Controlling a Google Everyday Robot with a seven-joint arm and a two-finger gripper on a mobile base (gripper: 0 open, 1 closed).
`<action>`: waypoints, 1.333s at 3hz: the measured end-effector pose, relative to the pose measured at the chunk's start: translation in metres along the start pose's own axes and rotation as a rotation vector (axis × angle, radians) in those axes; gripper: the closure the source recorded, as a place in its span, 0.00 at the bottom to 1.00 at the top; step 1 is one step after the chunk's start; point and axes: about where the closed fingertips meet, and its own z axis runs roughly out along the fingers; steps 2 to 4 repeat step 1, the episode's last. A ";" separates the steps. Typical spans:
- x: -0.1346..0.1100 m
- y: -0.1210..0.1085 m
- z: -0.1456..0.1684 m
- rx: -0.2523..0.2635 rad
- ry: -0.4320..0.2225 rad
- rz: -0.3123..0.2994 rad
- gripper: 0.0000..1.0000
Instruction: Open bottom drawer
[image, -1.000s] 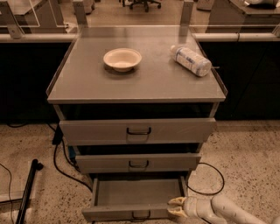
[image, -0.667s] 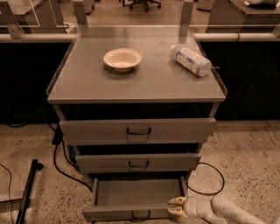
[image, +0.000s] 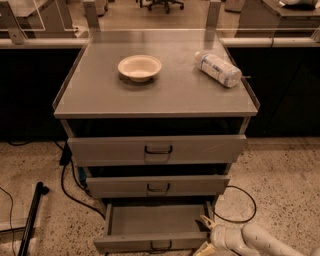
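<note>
Your end effector (image: 202, 235) sits at the bottom drawer's (image: 150, 220) right front corner, fingers spread. The tray is free from above; the middle drawer (image: 157, 186) overhangs its back. A cable (image: 255, 202) lies to its right, a pole (image: 31, 222) to its left.

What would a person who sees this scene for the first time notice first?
The bottom drawer stands pulled out, its grey tray showing. The gripper sits low on the right, at that drawer's front right corner. On the cabinet top rest a pale bowl and a bottle lying on its side.
</note>
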 end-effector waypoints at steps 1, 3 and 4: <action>0.000 0.000 0.000 0.000 0.000 0.000 0.00; 0.000 0.000 0.000 0.000 0.000 0.000 0.00; 0.000 0.000 0.000 0.000 0.000 0.000 0.00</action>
